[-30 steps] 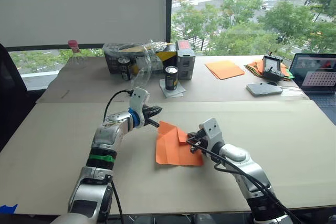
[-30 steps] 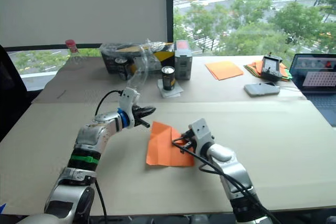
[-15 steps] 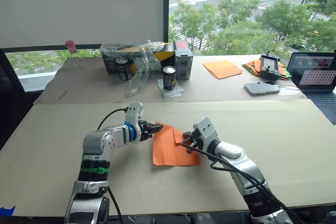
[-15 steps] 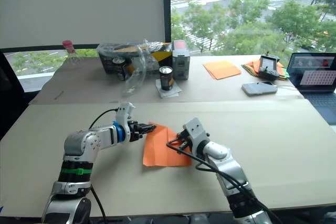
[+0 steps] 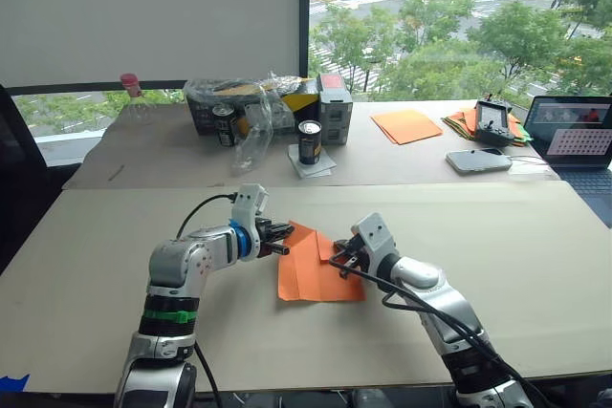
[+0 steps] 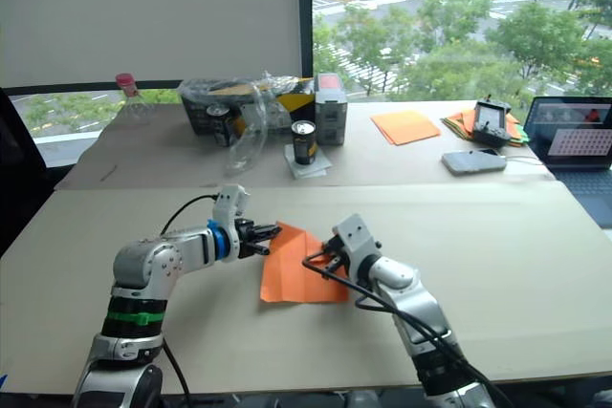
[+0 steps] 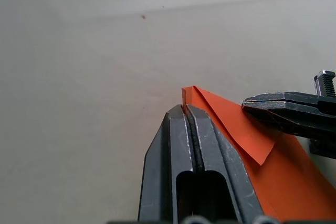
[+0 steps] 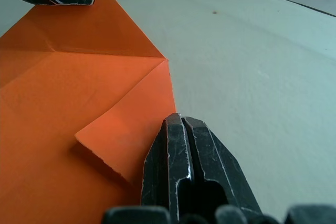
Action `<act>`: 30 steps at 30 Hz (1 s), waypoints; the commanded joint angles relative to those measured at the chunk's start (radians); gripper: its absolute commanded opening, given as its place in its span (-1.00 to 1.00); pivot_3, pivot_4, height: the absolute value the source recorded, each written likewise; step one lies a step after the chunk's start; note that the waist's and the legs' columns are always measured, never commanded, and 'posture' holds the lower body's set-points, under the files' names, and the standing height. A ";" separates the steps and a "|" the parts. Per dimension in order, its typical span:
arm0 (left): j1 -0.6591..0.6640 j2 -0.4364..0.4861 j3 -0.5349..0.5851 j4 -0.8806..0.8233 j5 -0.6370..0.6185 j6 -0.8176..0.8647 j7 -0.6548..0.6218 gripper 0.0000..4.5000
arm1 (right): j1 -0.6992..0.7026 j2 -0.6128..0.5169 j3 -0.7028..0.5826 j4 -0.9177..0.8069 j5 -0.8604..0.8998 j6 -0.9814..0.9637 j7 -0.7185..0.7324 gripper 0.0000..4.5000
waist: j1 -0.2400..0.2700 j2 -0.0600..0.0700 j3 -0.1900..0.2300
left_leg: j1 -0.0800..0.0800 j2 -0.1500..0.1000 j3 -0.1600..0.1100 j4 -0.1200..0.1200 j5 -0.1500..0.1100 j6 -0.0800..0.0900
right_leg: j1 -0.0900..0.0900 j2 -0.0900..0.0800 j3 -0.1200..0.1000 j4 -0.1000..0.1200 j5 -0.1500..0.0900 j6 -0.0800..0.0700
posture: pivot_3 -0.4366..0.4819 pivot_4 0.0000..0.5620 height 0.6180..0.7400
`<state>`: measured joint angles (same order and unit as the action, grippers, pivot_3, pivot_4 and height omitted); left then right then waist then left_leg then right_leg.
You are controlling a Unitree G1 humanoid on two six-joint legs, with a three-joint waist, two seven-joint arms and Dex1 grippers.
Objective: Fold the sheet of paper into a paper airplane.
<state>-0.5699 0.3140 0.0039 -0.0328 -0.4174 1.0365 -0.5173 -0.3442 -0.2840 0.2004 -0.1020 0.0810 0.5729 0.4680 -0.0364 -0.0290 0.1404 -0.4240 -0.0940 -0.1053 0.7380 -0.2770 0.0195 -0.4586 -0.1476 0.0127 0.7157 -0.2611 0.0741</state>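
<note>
So this was early in the fold, the nose-corner stage as far as I could judge. The sheet of paper (image 5: 314,269) lay flat near the middle of the desk (image 5: 535,236), between the two arms, with its far left corner still sticking out as a point and a small flap turned over on the right side. The left pincer (image 5: 284,237) sat at the sheet's far tip with its fingers pressed together; in the left wrist view they looked closed right at the orange point, though I couldn't tell if they were actually nipping the paper or just pressing beside it. The right pincer (image 5: 339,258) was also pressed together, resting on the right edge next to that little flap (image 8: 123,140), which stood slightly raised rather than flat. My guess for the next move: the left corner needed bringing over to meet the centre crease, then flattening, while the right side pinned the sheet. Thin paper slides easily on that smooth desk, so holding the tip firmly mattered.
</note>
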 commanded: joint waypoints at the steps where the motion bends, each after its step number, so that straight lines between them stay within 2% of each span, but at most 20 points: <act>1: -0.024 0.079 -0.127 -0.011 0.107 -0.212 -0.090 -0.99 | -0.039 0.000 -0.028 -0.072 0.005 0.038 -0.020 -1.00 | 0.003 0.000 0.000 | 0.000 0.000 0.000 0.000 0.000 0.000 | 0.000 0.000 0.000 0.000 0.000 0.000 | -0.05 -0.47 -0.14; 5: -0.048 0.173 -0.296 0.076 0.297 -0.532 -0.170 -0.99 | -0.063 -0.010 -0.055 -0.110 0.010 0.073 -0.034 -1.00 | 0.016 0.001 0.001 | -0.001 0.000 0.000 -0.001 0.000 0.000 | -0.001 0.000 0.001 -0.001 0.000 0.000 | -0.05 -0.47 -0.14; 11: -0.069 0.120 -0.310 0.127 0.315 -0.690 -0.229 -0.99 | -0.078 -0.031 -0.091 -0.167 0.025 0.121 -0.035 -1.00 | 0.030 0.001 0.001 | -0.005 -0.001 0.000 0.000 0.000 0.001 | -0.002 -0.001 -0.001 -0.004 0.000 0.000 | -0.05 -0.47 -0.14; 14: -0.031 0.120 -0.332 0.099 0.332 -0.713 -0.255 -0.99 | -0.072 -0.035 -0.100 -0.181 0.035 0.132 -0.037 -1.00 | 0.024 0.001 0.001 | -0.006 -0.001 0.000 0.000 0.000 0.001 | -0.003 -0.001 0.000 -0.004 0.000 0.000 | -0.05 -0.47 -0.14; 21: 0.066 0.112 -0.350 0.007 0.352 -0.650 -0.242 -0.99 | -0.071 -0.016 -0.108 -0.181 0.057 0.137 -0.032 -1.00 | 0.019 0.001 0.001 | -0.006 -0.001 0.000 0.000 0.000 0.001 | -0.004 0.000 0.000 -0.003 0.000 0.000 | -0.05 -0.47 -0.14; 30: 0.113 0.115 -0.378 -0.075 0.379 -0.601 -0.244 -0.99 | -0.057 -0.028 -0.082 -0.190 0.086 0.151 0.003 -1.00 | 0.021 0.001 0.001 | -0.006 -0.001 0.000 0.000 0.000 0.001 | -0.004 0.000 0.000 -0.002 0.000 0.000 | -0.05 -0.47 -0.14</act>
<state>-0.4580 0.4249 -0.3714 -0.0694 -0.0471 0.4282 -0.7584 -0.4015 -0.3053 0.1182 -0.2444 0.1439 0.7284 0.4597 -0.0150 -0.0279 0.1418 -0.4296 -0.0947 -0.1052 0.7384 -0.2774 0.0208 -0.4622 -0.1481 0.0124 0.7135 -0.2611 0.0738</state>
